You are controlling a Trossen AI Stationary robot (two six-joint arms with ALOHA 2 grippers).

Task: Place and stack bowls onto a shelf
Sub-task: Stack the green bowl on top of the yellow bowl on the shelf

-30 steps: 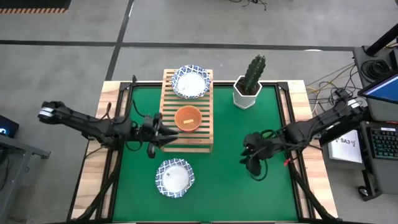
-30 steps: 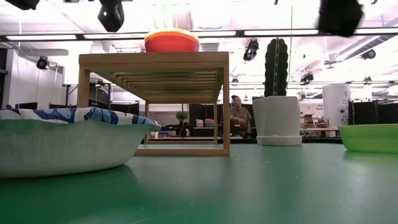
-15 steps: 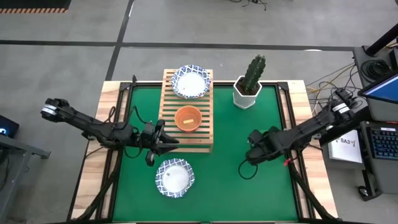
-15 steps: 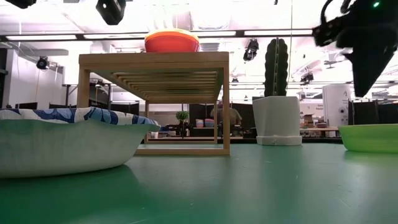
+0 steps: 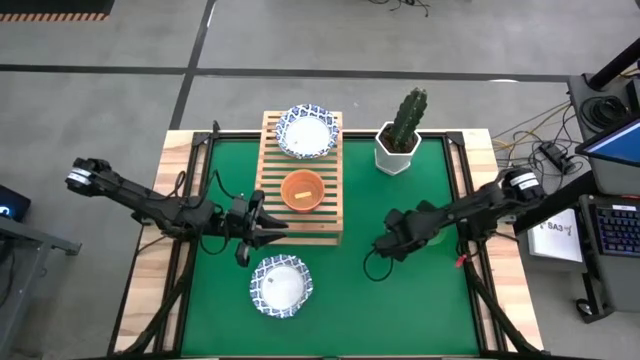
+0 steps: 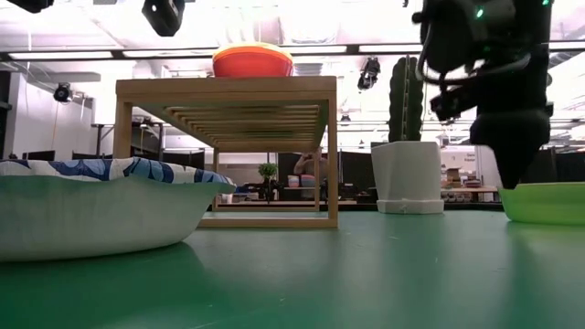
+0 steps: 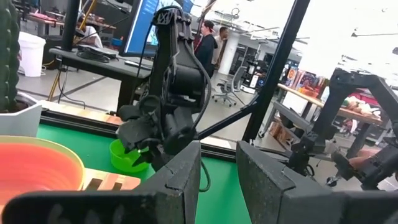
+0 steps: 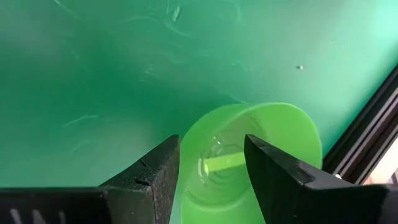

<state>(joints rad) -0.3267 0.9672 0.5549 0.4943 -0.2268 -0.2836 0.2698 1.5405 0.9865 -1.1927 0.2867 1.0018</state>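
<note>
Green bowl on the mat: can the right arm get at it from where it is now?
Probably yes. The right gripper hangs just above the green bowl, fingers open astride its near rim, with nothing between them and only bare green mat around.

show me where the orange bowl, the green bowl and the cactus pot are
orange bowl [image 5: 302,190]: high view, centre of its inside, on the shelf.
green bowl [image 8: 261,155]: right wrist view, inner wall, between the fingers.
cactus pot [image 5: 397,156]: high view, white front wall below the cactus.

The right tool [image 5: 388,243] moves left across the desk [image 5: 350,290] and comes down over the green bowl [image 8: 249,155]. The left tool [image 5: 262,225] draws slightly nearer, off the shelf's [image 5: 300,215] near left corner.
</note>
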